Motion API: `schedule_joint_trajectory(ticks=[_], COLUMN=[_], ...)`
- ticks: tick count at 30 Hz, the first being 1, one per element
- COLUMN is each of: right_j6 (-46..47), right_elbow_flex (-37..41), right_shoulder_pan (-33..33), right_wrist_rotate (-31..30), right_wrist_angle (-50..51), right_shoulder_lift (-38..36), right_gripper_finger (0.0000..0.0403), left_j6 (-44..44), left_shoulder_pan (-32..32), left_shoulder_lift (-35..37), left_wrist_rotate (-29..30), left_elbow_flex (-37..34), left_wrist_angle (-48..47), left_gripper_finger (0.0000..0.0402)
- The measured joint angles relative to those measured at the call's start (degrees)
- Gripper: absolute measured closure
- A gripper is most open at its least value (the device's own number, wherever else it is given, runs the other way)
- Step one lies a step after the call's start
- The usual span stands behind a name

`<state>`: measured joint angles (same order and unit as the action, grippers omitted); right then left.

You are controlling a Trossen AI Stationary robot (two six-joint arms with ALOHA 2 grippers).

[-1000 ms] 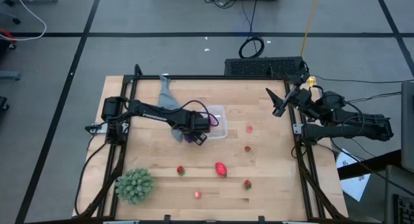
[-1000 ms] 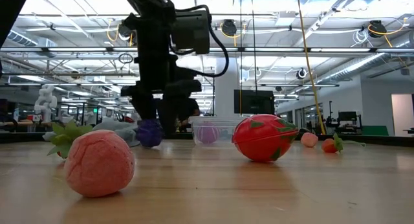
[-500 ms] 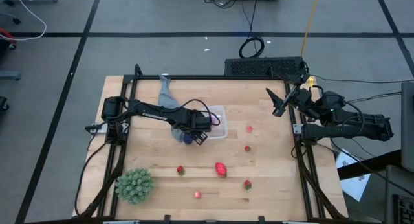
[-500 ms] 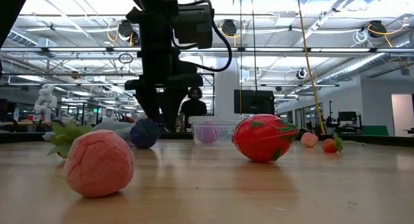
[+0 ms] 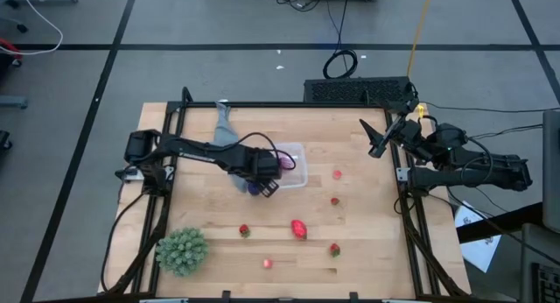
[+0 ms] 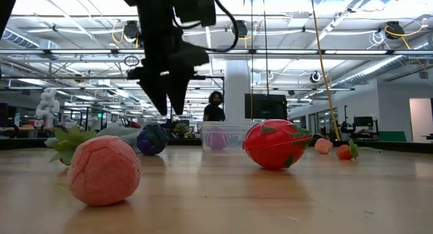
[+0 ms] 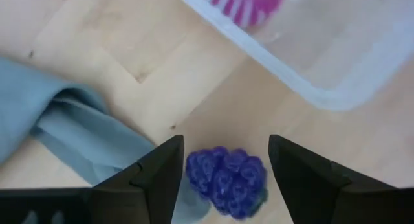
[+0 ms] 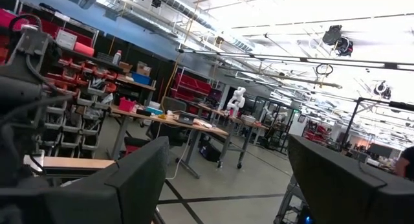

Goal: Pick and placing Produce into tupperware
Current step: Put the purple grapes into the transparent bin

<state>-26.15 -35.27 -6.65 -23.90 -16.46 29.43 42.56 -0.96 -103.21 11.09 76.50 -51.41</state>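
Tupperware (image 5: 293, 165) on my bench (image 5: 367, 250) holds 1 magenta fruit (image 7: 246, 4); blue berry (image 7: 226, 182) lies outside, between the parted, empty left gripper (image 7: 223, 172) fingers. 6 red pieces remain — right gripper (image 5: 378, 145) parked, apart.

Light was bright and even, from ceiling strips (image 6: 284, 53) behind the worktop (image 5: 350, 242). Shadows lay soft. The nearest pink fruit (image 6: 103, 170) and the left fingers (image 7: 158, 179) looked blurred.
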Motion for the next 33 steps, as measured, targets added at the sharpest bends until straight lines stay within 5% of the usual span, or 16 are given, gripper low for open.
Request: schedule_joint_trajectory(ticks=[15,33], right_j6=[3.55,4.48], right_elbow_flex=[0.0,0.0], right_shoulder_pan=[-0.01,-0.01], right_wrist_rotate=[0.02,0.2], right_wrist_angle=[-1.17,-2.59], right_shoulder_lift=[0.0,0.0], right_gripper_finger=[0.0094,0.0094], left_j6=[-17.73,-33.39], left_shoulder_pan=[-9.61,-11.5], left_shoulder_lift=[0.95,0.12], left_wrist_rotate=[4.95,10.09], left_elbow_flex=[-0.2,-0.58], left_wrist_angle=[-10.93,-7.53], left_gripper_finger=[0.0169,0.0169])
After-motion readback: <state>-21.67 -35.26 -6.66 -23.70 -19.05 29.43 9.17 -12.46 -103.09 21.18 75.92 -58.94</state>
